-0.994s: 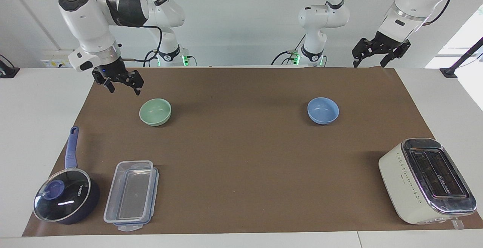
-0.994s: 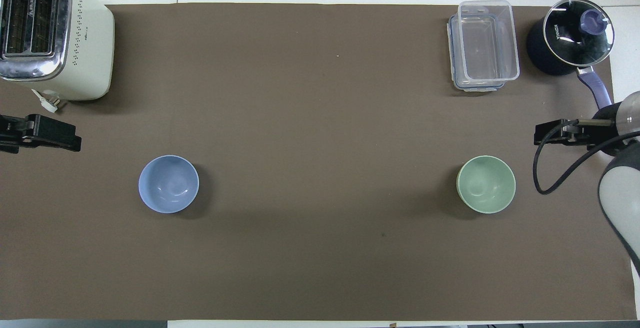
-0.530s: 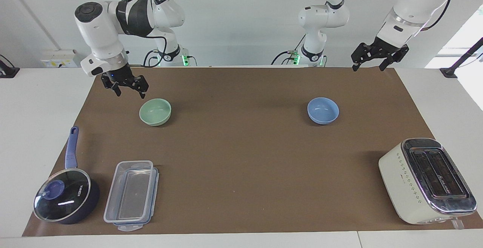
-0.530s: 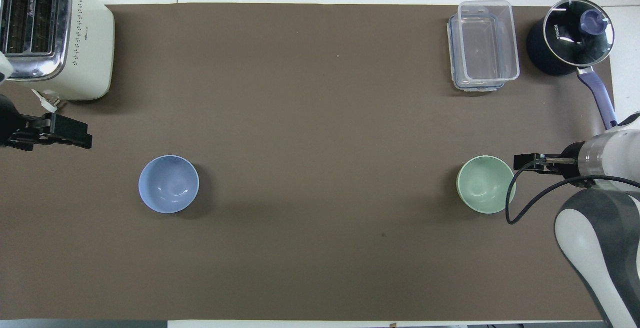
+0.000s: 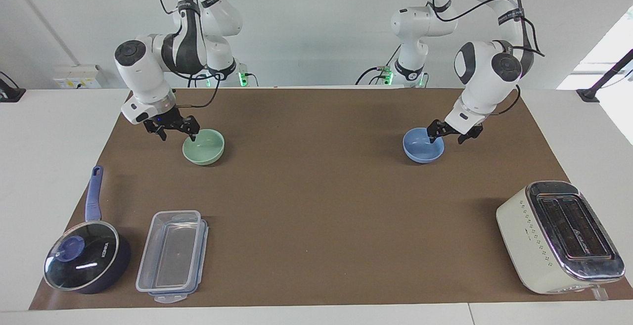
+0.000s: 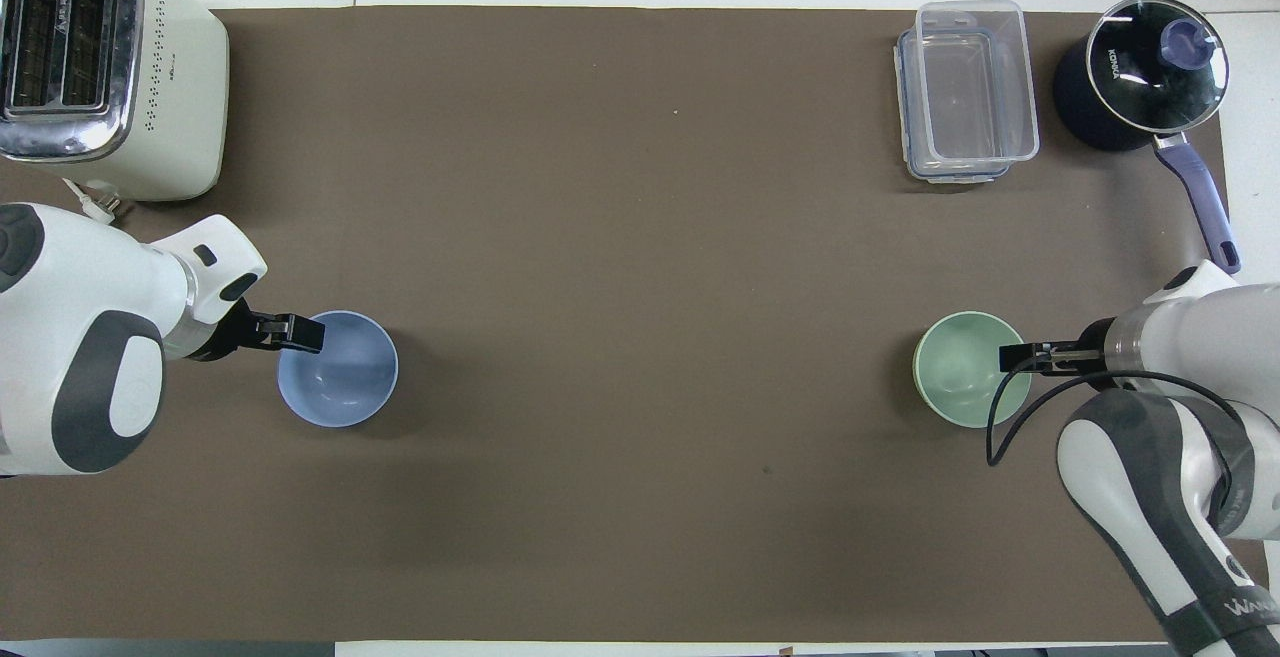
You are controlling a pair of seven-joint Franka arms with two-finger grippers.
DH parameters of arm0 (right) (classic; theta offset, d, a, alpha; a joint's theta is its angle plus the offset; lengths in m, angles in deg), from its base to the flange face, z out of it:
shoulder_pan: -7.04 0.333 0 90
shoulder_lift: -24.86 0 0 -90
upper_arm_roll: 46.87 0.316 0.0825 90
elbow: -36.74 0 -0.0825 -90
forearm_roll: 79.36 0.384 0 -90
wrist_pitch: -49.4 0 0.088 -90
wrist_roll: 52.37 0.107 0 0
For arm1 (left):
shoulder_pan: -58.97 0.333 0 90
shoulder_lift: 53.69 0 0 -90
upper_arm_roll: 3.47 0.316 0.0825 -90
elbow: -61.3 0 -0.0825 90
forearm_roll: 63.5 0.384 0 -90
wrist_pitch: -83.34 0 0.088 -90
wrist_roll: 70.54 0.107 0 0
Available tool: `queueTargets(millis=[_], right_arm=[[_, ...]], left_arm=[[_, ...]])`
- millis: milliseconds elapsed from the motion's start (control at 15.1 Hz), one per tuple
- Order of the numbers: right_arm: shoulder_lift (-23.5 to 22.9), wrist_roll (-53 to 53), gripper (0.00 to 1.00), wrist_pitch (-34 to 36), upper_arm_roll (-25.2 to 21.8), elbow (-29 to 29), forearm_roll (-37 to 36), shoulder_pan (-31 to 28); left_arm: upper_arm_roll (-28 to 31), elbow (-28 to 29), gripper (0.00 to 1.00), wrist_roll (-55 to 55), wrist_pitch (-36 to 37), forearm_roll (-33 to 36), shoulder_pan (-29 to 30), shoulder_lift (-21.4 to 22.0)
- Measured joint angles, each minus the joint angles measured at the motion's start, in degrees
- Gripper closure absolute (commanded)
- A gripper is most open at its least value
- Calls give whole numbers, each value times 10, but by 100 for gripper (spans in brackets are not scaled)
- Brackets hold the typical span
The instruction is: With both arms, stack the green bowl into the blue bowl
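The left gripper (image 5: pixel 450 134) has dropped from high above the mat's edge toward the blue bowl (image 5: pixel 423 145). It is still above the rim at the side toward its own end of the table. Its fingers are spread, with nothing clamped yet. The right gripper (image 5: pixel 177 131) has likewise come down and inward. Its fingers are parted over the green bowl (image 5: pixel 203 147), at the rim toward its own end, and it holds nothing.

Both bowls rest on the brown mat (image 5: pixel 316 201), well apart, each directly under its own gripper. With both arms still above a rim, the reach is not finished and lowering to the rims is probably next. Neither bowl has been lifted, so stacking has not begun.

The bowls are small, round, glossy and plain, alike in size, with thin smooth rims. They could slip in a pinch grip. The mat is matte and flat.
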Motion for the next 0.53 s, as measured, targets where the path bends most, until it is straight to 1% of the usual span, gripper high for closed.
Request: queueTargets(millis=[199,265,331,398,530], right_arm=[[-24,-1,0,-10,0,-6,0,0],[-28,-1,4,-13,0,-6,0,1],[-31,-1,15,-16,1,-6,0,1],[-32,-1,33,-20,1,-8,0,1],[-32,-2,79,-25,1,-11,0,1]], left_arm=[[0,30,0,36,-21,0,0,0],[0,35,0,51,-22,0,0,1],[0,38,0,60,-22,0,1,1],[0,40,0,65,-22,0,1,2],[0,47,16,67,-27,0,1,2]])
